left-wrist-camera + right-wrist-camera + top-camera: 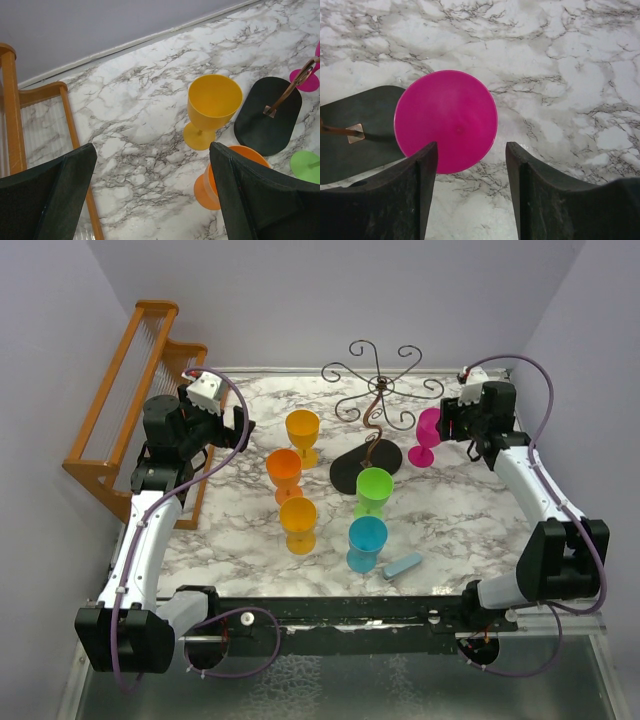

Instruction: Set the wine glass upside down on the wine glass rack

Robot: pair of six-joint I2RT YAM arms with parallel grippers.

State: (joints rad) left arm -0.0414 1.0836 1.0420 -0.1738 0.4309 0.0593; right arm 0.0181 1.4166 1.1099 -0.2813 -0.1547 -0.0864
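The wine glass rack is a thin dark wire tree with curled arms on a flat black oval base at the back middle. Its base also shows in the left wrist view and the right wrist view. A magenta wine glass stands upright just right of the base. In the right wrist view it is a round magenta disc. My right gripper is half open and closing on the glass. My left gripper is open and empty over the marble at the left.
A yellow glass, an orange glass, a yellow-orange glass, a green glass and a cyan glass stand mid-table. A small light blue piece lies near the front. A wooden stepped rack stands along the left edge.
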